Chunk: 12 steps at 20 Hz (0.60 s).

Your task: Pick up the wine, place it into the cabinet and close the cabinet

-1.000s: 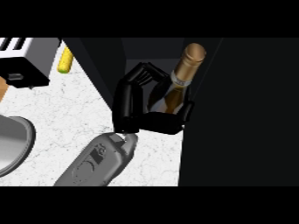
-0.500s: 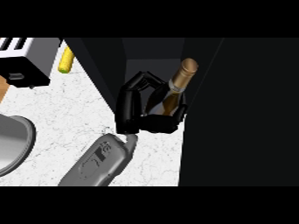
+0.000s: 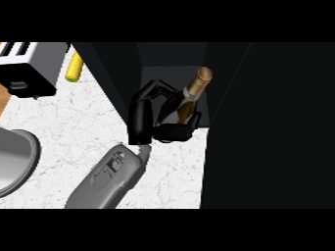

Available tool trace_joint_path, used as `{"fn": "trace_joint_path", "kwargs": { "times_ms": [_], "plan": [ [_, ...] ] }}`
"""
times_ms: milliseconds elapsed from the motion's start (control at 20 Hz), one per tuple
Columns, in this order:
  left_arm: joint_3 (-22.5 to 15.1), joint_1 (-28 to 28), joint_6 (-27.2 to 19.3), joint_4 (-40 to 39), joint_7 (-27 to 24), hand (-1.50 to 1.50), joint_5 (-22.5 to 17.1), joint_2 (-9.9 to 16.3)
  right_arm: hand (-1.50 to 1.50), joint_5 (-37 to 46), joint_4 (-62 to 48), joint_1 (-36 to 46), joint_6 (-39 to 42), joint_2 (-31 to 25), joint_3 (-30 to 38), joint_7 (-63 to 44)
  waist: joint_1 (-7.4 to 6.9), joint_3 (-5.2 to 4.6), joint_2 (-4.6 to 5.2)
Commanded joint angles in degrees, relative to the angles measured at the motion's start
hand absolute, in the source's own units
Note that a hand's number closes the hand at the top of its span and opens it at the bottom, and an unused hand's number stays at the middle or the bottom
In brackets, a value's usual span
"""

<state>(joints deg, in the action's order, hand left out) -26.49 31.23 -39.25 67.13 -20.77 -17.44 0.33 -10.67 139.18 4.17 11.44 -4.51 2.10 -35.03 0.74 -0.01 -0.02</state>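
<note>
In front of the dark cabinet (image 3: 272, 122), one robot hand (image 3: 145, 117) curls around the wine (image 3: 188, 98) bottle, gold-foiled neck tilted far-right; its label shows no readable writing.

The wine (image 3: 192, 95) is held in front of the cabinet (image 3: 272, 122) (toaster (image 3: 26, 66) far left on the counter (image 3: 69, 127)).

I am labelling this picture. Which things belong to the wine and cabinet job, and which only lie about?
Belonging to the job:
- dark glass wine bottle with gold foil neck
- dark open cabinet
- black hand curled round the bottle

Only lying about:
- black and silver toaster
- yellow corn cob
- round grey metal pot
</note>
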Motion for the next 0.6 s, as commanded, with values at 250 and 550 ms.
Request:
{"fn": "trace_joint_path", "kwargs": {
  "times_ms": [250,550],
  "plan": [
    [6.84,1.77,4.46,-8.26,-7.47,1.50,-3.53,-0.32,-1.50,-4.67,6.99,1.87,-2.28,-0.38,0.16,-5.88,0.11,-0.03,0.10],
    [10.13,7.03,8.30,-10.47,-1.41,1.50,-2.76,0.05,-1.50,-3.42,7.31,-3.07,-0.78,1.52,-0.87,-1.31,0.00,0.01,-0.01]
  ]
}}
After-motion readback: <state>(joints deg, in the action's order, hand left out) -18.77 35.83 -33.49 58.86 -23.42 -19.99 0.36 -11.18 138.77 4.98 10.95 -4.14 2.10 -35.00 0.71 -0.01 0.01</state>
